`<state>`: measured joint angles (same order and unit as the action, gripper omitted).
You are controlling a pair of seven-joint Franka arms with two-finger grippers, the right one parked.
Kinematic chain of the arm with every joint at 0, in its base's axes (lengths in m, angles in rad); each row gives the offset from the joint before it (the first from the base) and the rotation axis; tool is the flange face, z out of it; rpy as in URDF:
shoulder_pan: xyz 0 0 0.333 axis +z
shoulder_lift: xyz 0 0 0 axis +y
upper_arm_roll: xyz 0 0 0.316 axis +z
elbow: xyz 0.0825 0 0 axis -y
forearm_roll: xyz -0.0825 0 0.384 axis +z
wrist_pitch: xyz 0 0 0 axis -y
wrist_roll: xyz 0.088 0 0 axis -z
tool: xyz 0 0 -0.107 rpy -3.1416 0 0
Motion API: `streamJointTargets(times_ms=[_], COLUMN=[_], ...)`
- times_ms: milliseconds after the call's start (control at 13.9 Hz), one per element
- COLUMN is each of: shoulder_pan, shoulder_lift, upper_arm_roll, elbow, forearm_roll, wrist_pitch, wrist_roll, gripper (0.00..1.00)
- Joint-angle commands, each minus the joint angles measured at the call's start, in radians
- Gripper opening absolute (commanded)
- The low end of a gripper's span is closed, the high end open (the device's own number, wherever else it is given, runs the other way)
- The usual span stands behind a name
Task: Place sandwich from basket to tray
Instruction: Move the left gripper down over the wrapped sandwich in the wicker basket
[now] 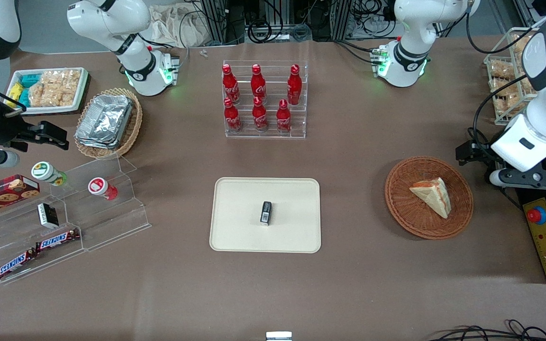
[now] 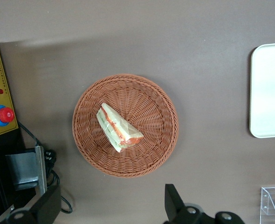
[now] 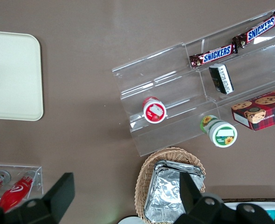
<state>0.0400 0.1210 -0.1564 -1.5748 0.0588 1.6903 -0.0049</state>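
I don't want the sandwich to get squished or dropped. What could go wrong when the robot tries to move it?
The sandwich lies tilted in the basket, so the claw, open above the basket's edge, might pinch only a corner and drop it. The bread looks soft, so a hard squeeze could crush it. A small black object already sits in the middle of the tray, so the sandwich might land on it.

Brown table [image 1: 358, 199] with basket [image 1: 403, 210], tray [image 1: 240, 227], tool [image 2: 109, 210] above.
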Motion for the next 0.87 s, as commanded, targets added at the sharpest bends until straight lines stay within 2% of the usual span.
streamJointTargets(times_ms=[0, 289, 433, 577, 794], shoulder_pan=[0.003, 0.003, 0.001, 0.001, -0.003], shoulder_lift=[0.022, 0.045, 0.048, 0.029, 0.022], upper_arm_roll=[-0.005, -0.006, -0.006, -0.005, -0.006], elbow=[0.039, 0.032, -0.032, -0.137, -0.321], forearm_roll=[0.006, -0.001, -0.010, -0.008, -0.001], wrist_pitch=[-0.031, -0.029, 0.004, 0.133, 0.331], wrist_roll=[-0.014, -0.033, -0.168, -0.315, -0.444], gripper=[1.00, 1.00, 1.00, 1.00, 1.00])
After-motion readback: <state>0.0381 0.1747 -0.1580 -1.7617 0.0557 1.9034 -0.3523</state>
